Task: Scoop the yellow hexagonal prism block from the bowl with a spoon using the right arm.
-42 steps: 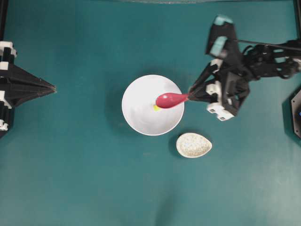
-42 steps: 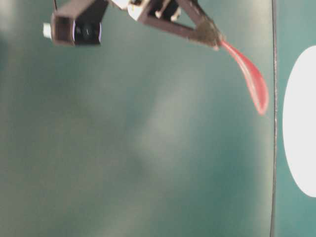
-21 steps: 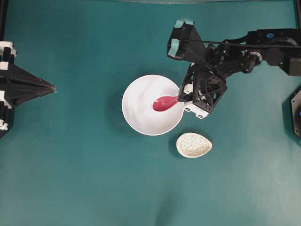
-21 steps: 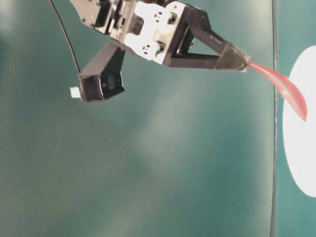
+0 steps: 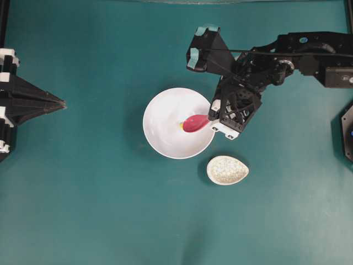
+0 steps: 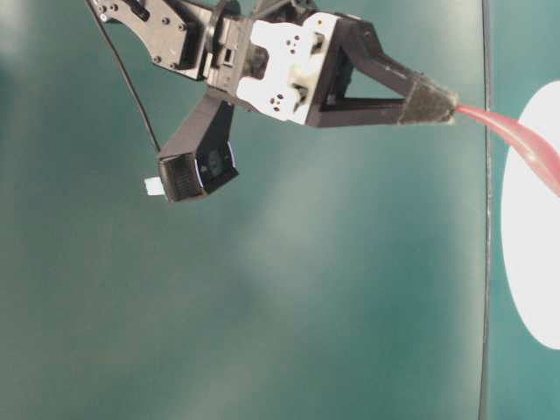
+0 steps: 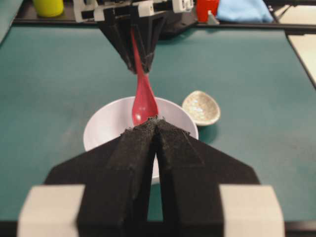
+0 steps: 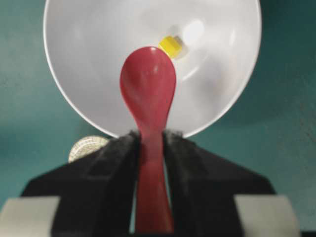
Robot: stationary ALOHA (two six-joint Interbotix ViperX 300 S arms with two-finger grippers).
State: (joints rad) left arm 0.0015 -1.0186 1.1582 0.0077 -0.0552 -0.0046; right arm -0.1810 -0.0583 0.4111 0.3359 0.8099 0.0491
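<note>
From overhead the yellow hexagonal prism block (image 5: 181, 126) is mostly hidden, just a sliver poking out at the left tip of the spoon (image 5: 194, 122), near the middle of the bowl (image 5: 160, 138). The right wrist view shows it properly: the block sits in the upper middle of the frame, right at the far rim of the spoon's scoop, slightly to its right; can't tell if they actually touch. The right gripper (image 5: 210, 117) is clamped narrow on the spoon handle, the fingers (image 8: 118, 163) pressing it from both sides, hovering over the bowl's right rim. So the block is a spoon-length ahead of the jaws. In the table-level view the bowl is cut off at the right edge. The left gripper (image 5: 62, 102) sits at the far left of the overhead view, jaws pressed together, holding nothing. The speckled dish (image 5: 227, 170) lies just below-right of the bowl, close but apart. Open teal table (image 5: 99, 210) all around otherwise.
</note>
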